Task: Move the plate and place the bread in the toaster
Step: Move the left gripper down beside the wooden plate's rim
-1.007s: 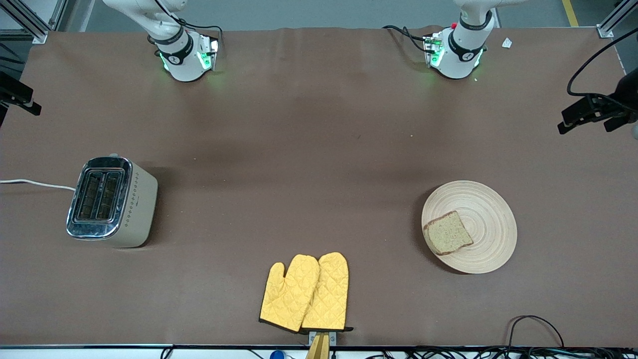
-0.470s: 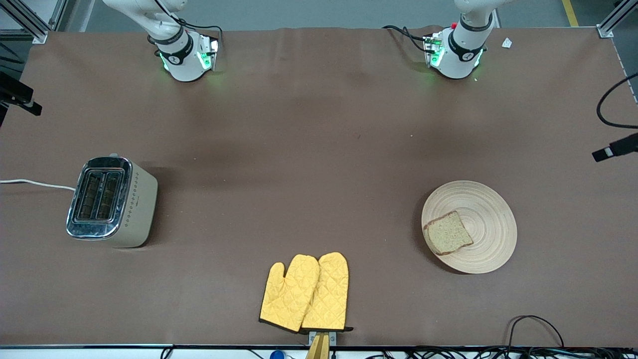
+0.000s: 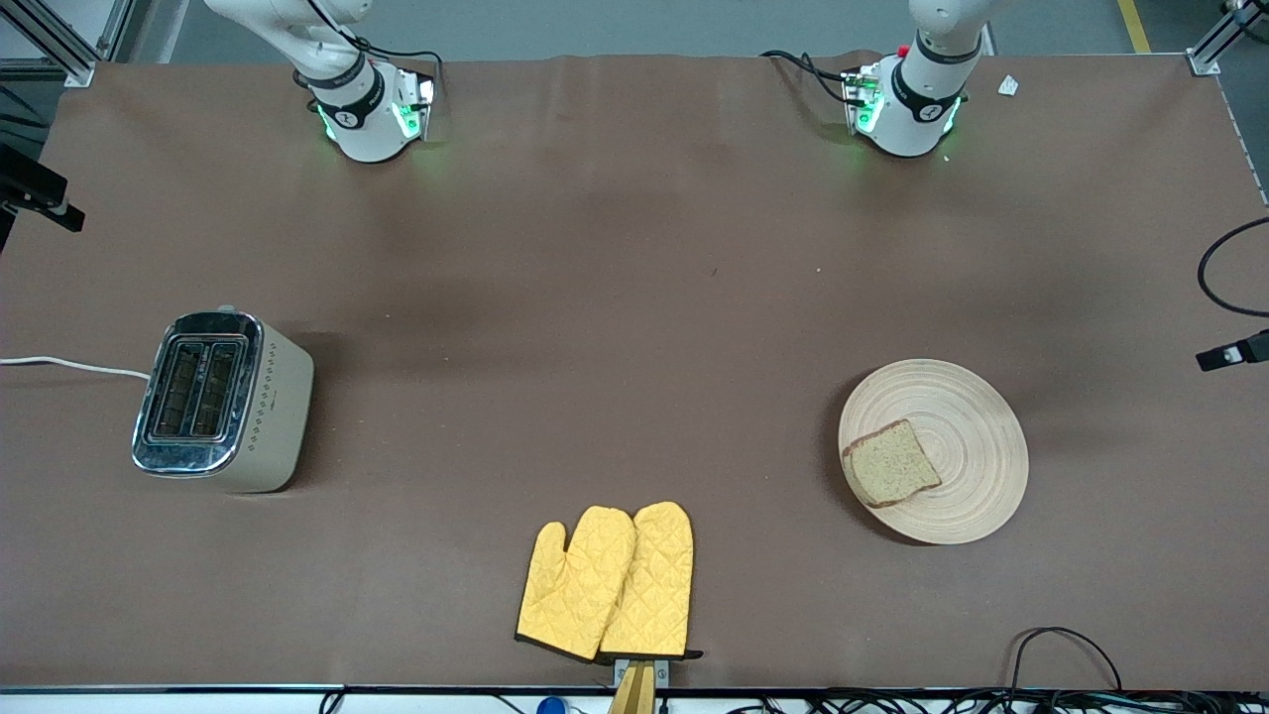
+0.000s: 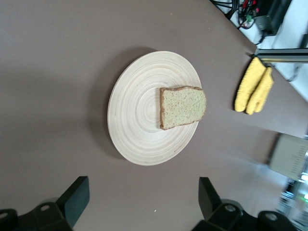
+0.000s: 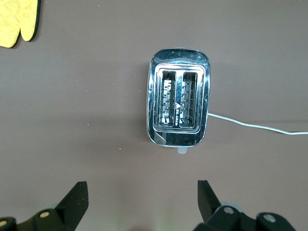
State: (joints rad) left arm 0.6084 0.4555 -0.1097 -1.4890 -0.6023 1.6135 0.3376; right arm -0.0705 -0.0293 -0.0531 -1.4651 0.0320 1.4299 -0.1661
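Observation:
The pale wooden plate (image 3: 977, 436) lies toward the left arm's end of the table, with the brown bread (image 3: 890, 463) slice flat on it. My left gripper (image 4: 143, 192) hangs open and empty over bare table beside the plate (image 4: 137, 115) and bread (image 4: 183, 107). At the right arm's end stands the cream toaster (image 3: 223, 402), both slots empty. High over the table beside the toaster (image 5: 179, 103), my right gripper (image 5: 142, 192) is open and holds nothing.
A pair of yellow oven mitts (image 3: 607, 580) lies near the table's front edge, between toaster and plate. The toaster's white cord (image 3: 69, 365) runs off the right arm's end of the table. Black cables (image 3: 1066, 654) lie at the front edge by the plate.
The left arm's black hand has slid along the table's end toward the front camera and mostly out of the front view. The right arm, plate, bread and toaster have not moved.

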